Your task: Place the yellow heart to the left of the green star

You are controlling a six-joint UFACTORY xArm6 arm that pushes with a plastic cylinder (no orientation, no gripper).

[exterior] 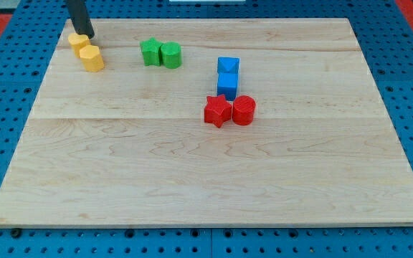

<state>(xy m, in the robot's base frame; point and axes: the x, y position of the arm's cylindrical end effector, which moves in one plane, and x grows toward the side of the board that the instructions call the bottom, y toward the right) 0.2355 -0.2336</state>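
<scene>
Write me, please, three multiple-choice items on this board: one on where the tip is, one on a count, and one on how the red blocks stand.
1. Where is my tip?
A. Beside the red blocks
B. At the view's top left, by the yellow blocks
C. Between the blue blocks

2. How many blocks lie on the wooden board?
A. Six
B. Eight
C. Ten

3. How do the red star and the red cylinder stand?
A. Side by side, close together
B. Stacked
C. At opposite edges of the board

Answers:
1 B: the rod ends at the upper yellow block, with the second yellow block just below.
2 B: two yellow, the green star and green cylinder, two blue and two red.
3 A: they sit next to each other, below the blue pair.
</scene>
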